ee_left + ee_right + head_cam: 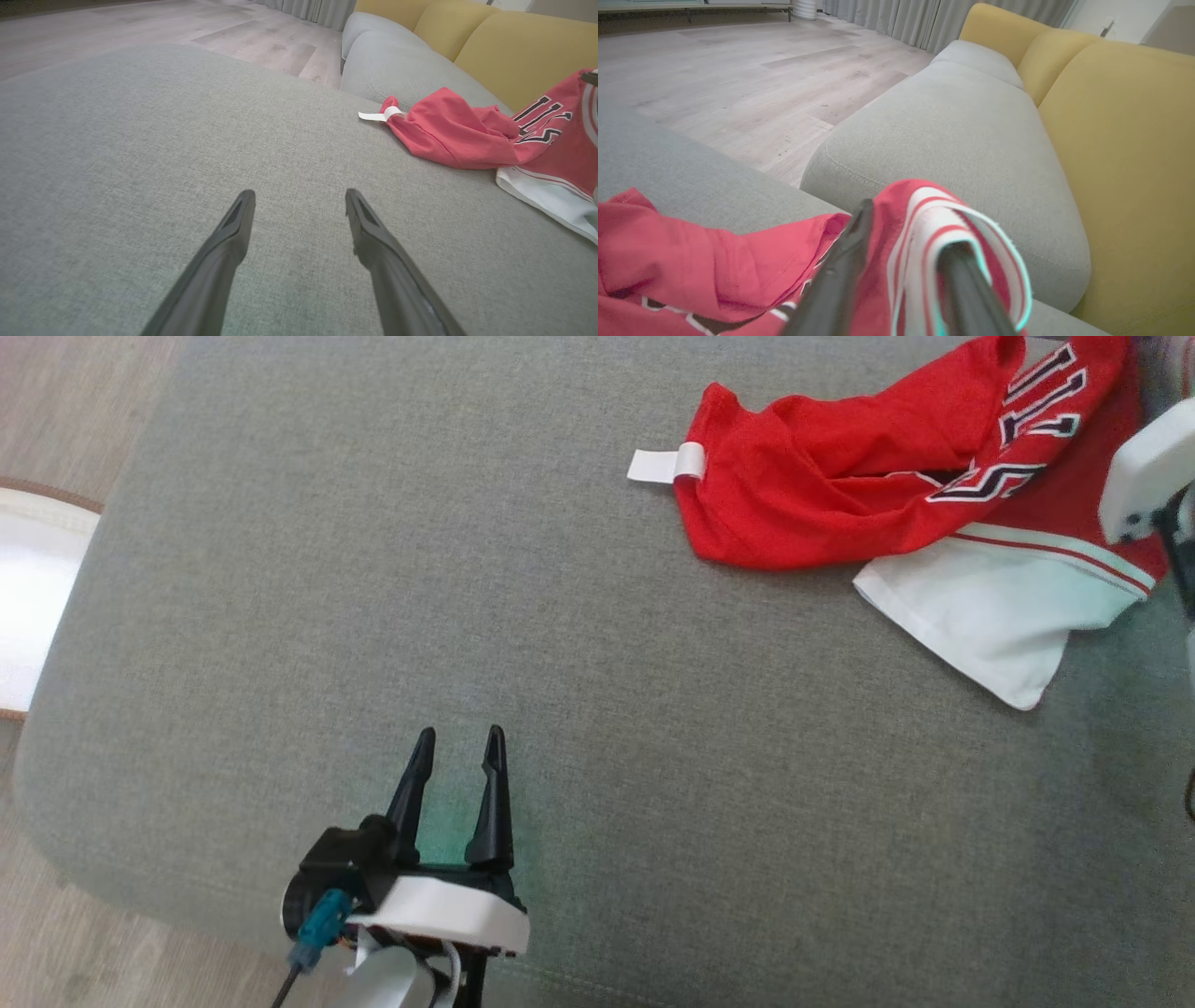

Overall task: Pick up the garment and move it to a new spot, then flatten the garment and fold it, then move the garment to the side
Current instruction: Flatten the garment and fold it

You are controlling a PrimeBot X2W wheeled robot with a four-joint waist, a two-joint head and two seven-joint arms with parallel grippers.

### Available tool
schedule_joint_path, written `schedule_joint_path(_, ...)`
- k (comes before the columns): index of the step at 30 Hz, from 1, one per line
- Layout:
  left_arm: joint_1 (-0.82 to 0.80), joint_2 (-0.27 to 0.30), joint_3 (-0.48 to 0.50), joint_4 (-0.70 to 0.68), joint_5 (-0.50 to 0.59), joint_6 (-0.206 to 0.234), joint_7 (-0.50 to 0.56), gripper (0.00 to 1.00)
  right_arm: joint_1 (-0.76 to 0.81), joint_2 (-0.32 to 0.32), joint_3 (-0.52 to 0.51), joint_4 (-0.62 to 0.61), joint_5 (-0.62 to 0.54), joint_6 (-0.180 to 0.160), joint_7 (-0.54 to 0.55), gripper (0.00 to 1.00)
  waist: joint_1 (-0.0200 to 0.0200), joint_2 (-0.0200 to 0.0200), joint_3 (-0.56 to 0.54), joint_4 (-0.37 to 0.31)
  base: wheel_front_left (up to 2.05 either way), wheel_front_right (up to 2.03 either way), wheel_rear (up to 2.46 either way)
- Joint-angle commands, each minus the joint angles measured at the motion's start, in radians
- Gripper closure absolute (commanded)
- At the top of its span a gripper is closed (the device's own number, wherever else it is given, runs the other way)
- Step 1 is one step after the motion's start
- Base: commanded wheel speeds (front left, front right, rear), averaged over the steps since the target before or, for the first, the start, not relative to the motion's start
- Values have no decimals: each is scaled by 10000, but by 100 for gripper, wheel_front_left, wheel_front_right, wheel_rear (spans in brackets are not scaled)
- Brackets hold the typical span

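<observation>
Tracking the garment: I am watching the crumpled red jersey with black-and-white numerals and a white hem panel (pixel 822 495). It is lying bunched at the far right of the broad grey woven seat cushion (pixel 523 644), close to the mustard-yellow back cushions (pixel 1134 163).
Long axis: it is running across my head view, from a small white tag (pixel 665 465) at its left end towards the numerals at its right end.
Right gripper: the right gripper (pixel 911 226) is sitting at the jersey's right end. Red cloth is lying between its two dark fingers, and the red-and-white striped edge band (pixel 990 242) is draping over one of them. The fingers are standing a little apart, but I cannot tell whether they are pinching the cloth or merely poking through it.
Left gripper: the left gripper (pixel 459 737) is hovering over bare cushion near the front edge, jaws spread wide and holding nothing.
Bearing: from the left jaws the jersey is lying well apart, ahead and off to the right, with the tag end nearest.
Nearer arm: the right, plainly, since it is in the cloth.
Judgement: I am reckoning the pick-up is the step in hand. The lift is turning on whether the right fingers truly have hold of the fabric, because a band only hooked over one finger could be slipping off as the arm rises.
</observation>
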Motion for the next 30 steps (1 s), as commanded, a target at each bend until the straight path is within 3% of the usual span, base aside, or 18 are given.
schedule_joint_path(1, -300, 6, 320, -183, 132, -19, -111, 0, -285, 74, 164, -137, 48, -7, -255, 0, -3, 0, 19, -21, 0, 0, 0)
schedule_joint_path(7, -328, 11, 445, -86, 207, -57, -121, 0, -104, 337, 618, 686, 625, -7, -883, 0, -3, 0, -208, -452, 0, 0, 0)
schedule_joint_path(14, -241, 173, 625, -118, 253, -31, -125, 0, 634, 418, 668, 603, 1304, -7, -1095, 0, -3, 0, -705, -1172, 0, 0, 0)
schedule_joint_path(24, 83, 383, 717, -295, 185, 114, -68, 0, 2605, 860, 655, -939, 1771, -7, -1211, 0, -3, 0, -1424, -1707, 0, 0, 0)
schedule_joint_path(30, 166, 476, 703, -483, 157, 170, 5, 0, 4361, 1426, 1266, -2246, 1924, -7, -646, 0, -3, 0, -1477, -1708, 0, 0, 0)
